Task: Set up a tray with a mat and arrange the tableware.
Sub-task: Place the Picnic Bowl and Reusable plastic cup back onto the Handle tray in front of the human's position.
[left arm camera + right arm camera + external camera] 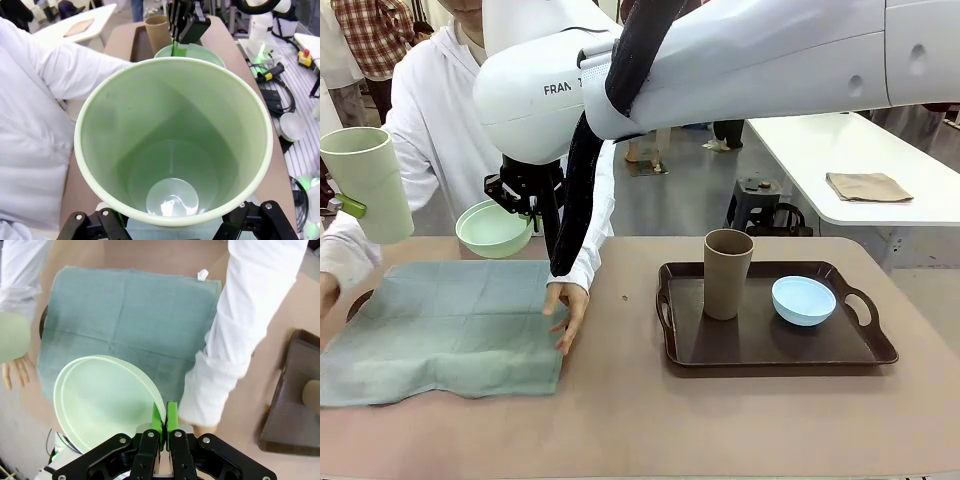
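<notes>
The pale green tumbler [172,150] is held mouth up at the far left, above the table [650,420]. It is clasped between the wide-spread fingers of the left gripper [350,207], and nothing is seen inside it. The mint bowl [102,400] is pinched by its rim in the right gripper [164,421], whose jaws are closed tight on the thin wall. It is hung tilted over the mat's far edge and is also empty. The mat [440,330] is spread on the table's left, and a person's hand [565,312] is laid on its right edge. On the right a tray [760,350] is set. The brown tumbler [728,272] is stood upright in its left half, with the empty blue bowl [804,300] just to its right.
</notes>
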`<state>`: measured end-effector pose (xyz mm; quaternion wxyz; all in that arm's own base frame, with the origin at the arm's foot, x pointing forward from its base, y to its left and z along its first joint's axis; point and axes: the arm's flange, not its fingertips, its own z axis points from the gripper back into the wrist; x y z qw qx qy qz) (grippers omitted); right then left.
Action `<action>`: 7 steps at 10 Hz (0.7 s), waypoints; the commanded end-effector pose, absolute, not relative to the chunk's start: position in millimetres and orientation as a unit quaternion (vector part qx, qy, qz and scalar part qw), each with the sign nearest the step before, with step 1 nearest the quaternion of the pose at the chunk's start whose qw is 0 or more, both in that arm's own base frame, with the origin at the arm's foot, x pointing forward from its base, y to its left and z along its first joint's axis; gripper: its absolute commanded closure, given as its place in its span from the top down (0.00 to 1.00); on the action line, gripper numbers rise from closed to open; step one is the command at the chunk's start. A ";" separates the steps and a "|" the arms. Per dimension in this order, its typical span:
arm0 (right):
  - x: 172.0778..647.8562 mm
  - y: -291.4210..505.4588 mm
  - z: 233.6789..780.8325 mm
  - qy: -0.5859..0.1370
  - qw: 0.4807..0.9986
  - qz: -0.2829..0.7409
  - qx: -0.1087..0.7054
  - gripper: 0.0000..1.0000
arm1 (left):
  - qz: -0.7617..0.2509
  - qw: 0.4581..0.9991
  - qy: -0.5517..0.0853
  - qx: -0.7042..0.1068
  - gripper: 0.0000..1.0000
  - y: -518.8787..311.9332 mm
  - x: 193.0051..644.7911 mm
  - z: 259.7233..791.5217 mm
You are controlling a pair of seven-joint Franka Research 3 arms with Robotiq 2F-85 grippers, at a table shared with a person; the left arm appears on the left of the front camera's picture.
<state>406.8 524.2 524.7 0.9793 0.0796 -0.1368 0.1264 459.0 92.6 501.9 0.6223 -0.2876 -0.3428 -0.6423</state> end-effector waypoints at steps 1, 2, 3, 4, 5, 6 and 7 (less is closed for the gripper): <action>406.3 524.2 523.4 -0.143 0.978 0.128 0.078 0.00 | -0.644 0.621 -0.343 -0.284 0.25 91.8 458.6 504.4; 406.3 524.2 523.4 -0.143 0.978 0.128 0.078 0.00 | -0.644 0.621 -0.343 -0.284 0.25 91.8 458.6 504.4; 406.3 524.2 523.4 -0.143 0.978 0.128 0.078 0.00 | -0.644 0.621 -0.343 -0.284 0.25 91.8 458.6 504.4; 406.3 524.2 523.4 -0.143 0.978 0.128 0.078 0.00 | -0.644 0.621 -0.343 -0.284 0.25 91.8 458.6 504.4; 406.3 524.2 523.4 -0.143 0.978 0.128 0.078 0.00 | -0.644 0.621 -0.343 -0.284 0.25 91.8 458.6 504.4; 406.3 524.2 523.4 -0.143 0.978 0.128 0.078 0.00 | -0.644 0.621 -0.343 -0.284 0.25 91.8 458.6 504.4; 406.3 524.2 523.4 -0.143 0.978 0.128 0.078 0.00 | -0.644 0.621 -0.343 -0.284 0.25 91.8 458.6 504.4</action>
